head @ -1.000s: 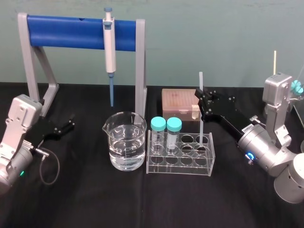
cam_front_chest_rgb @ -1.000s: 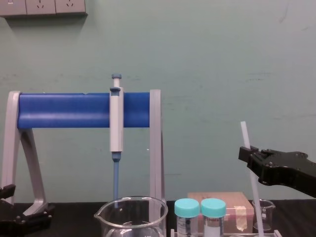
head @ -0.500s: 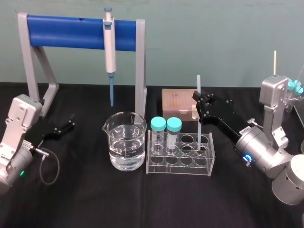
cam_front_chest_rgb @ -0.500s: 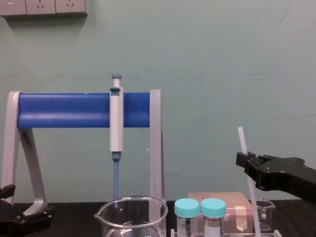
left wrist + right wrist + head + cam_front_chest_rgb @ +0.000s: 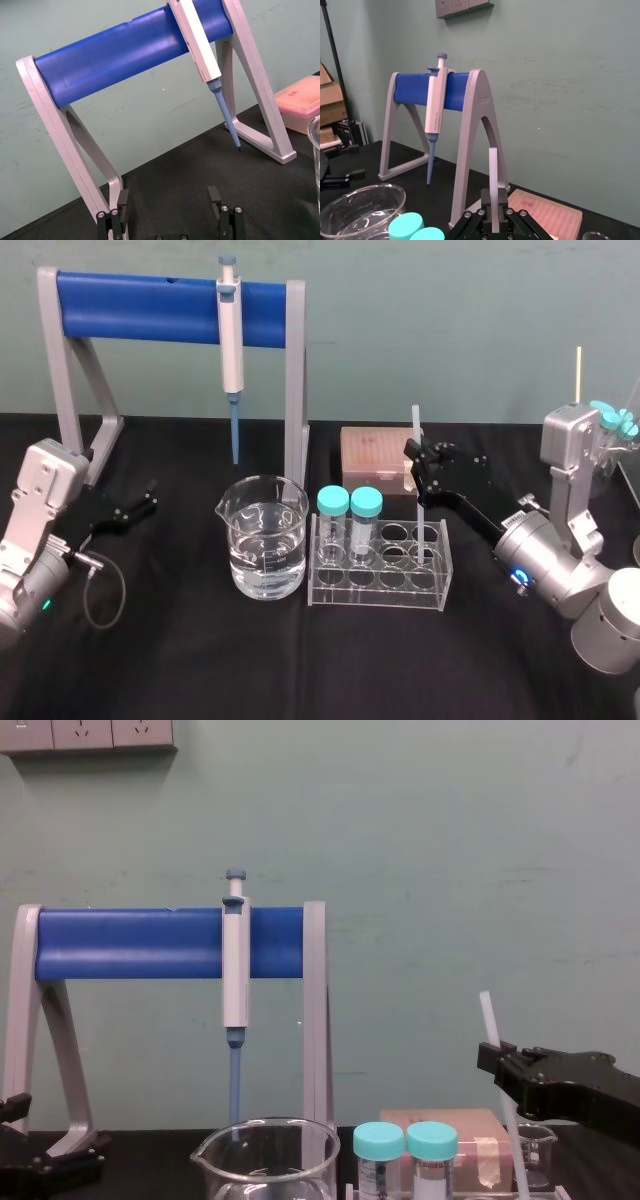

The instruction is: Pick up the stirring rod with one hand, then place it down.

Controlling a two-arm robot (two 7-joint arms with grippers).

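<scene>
The stirring rod (image 5: 416,426) is a thin translucent white stick standing nearly upright over the right end of the clear tube rack (image 5: 380,585). Its lower end reaches down into the rack. My right gripper (image 5: 416,466) is shut on the rod at about mid-length, coming in from the right. The chest view shows the rod (image 5: 489,1017) rising above the black right gripper (image 5: 502,1066). In the right wrist view the rod (image 5: 493,167) stands straight up out of the shut right gripper (image 5: 493,212). My left gripper (image 5: 148,503) rests open at the far left, with nothing between its fingers (image 5: 214,196).
A beaker of water (image 5: 264,538) stands left of the rack. Two teal-capped tubes (image 5: 350,504) sit in the rack's left end. A pink tip box (image 5: 374,456) lies behind it. The grey-and-blue pipette (image 5: 231,332) hangs on the blue-barred stand (image 5: 140,306) at the back.
My right gripper has come down and slightly leftward with the rod, so the rod's top sits lower and its lower end is deeper in the rack. The left arm has not moved.
</scene>
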